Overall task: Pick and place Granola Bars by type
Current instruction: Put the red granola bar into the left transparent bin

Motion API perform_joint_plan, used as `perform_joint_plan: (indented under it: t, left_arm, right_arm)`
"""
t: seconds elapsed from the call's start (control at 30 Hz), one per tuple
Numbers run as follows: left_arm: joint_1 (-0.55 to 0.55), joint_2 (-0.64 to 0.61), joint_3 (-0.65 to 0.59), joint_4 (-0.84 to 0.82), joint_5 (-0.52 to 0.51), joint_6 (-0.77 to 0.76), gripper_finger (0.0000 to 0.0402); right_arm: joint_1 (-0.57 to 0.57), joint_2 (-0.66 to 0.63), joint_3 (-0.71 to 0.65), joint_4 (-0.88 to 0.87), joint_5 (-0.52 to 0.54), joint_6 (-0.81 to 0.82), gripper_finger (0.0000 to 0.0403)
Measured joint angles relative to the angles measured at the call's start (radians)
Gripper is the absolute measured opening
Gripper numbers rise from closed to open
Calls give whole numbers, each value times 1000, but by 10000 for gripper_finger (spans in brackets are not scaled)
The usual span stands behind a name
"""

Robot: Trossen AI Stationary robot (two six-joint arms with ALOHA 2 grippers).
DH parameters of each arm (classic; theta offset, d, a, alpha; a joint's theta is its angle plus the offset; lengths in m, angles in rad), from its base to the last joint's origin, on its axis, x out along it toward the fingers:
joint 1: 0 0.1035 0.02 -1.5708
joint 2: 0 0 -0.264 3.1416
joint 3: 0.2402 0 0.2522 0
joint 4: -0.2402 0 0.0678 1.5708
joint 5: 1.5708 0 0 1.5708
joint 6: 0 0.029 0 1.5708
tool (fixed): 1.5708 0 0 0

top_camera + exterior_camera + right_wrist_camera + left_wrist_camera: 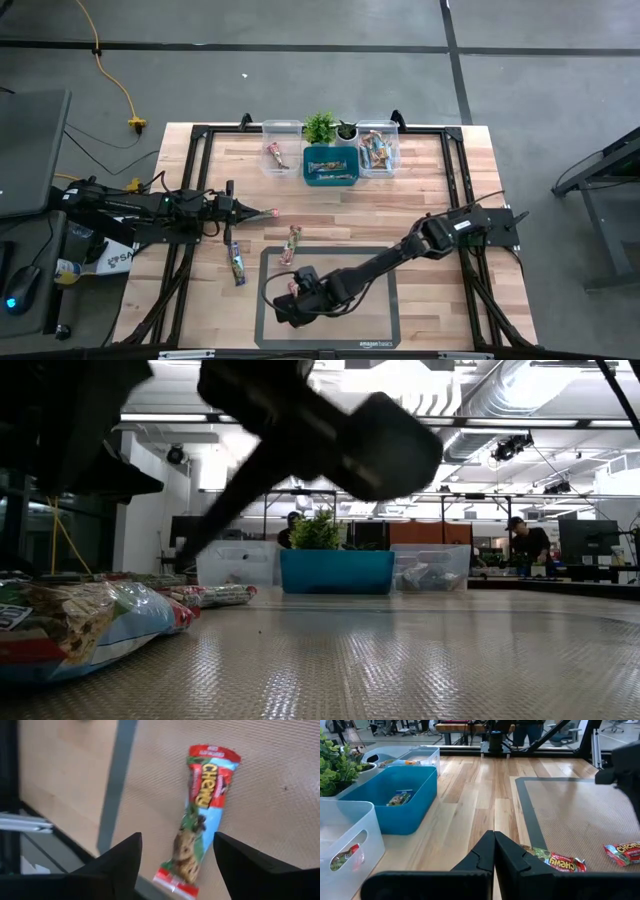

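Wooden table point(420, 200) is carrying everything. L gripper point(262, 213) is hovering over the wood at centre-left, fingers point(485, 852) pressed shut on nothing. Just beside its tip a granola bar point(293, 243) is lying across the mat's point(420, 310) far edge; another bar point(237, 264) is lying on the wood just left of the mat. R gripper point(291, 298) is reaching down over the mat's left part, fingers point(122, 857) spread wide — a red-and-blue Chewy bar point(199, 810) is lying flat on the mat between them, not gripped. At the far edge, a clear bin point(281, 148), a blue bin point(331, 164) w/ a small plant point(320, 127) behind it, and another clear bin point(378, 148) are each holding bars — types too small to tell.
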Motion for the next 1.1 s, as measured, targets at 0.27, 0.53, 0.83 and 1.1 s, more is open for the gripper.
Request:
perform_joint_plan:
  t: [0.27, 0.53, 0.83, 1.1]
  left_arm:
    - [0, 0, 0, 0, 0, 0, 1]
    - [0, 0, 0, 0, 0, 0, 1]
    - [0, 0, 0, 0, 0, 0, 1]
    - [0, 0, 0, 0, 0, 0, 1]
  right_arm:
    - [-19, 40, 0, 0, -49, -13, 253]
    - [-33, 47, 0, 1, -60, -29, 255]
    - [-61, 47, 0, 24, -80, -74, 255]
    - [-66, 67, 2, 36, -117, -80, 255]
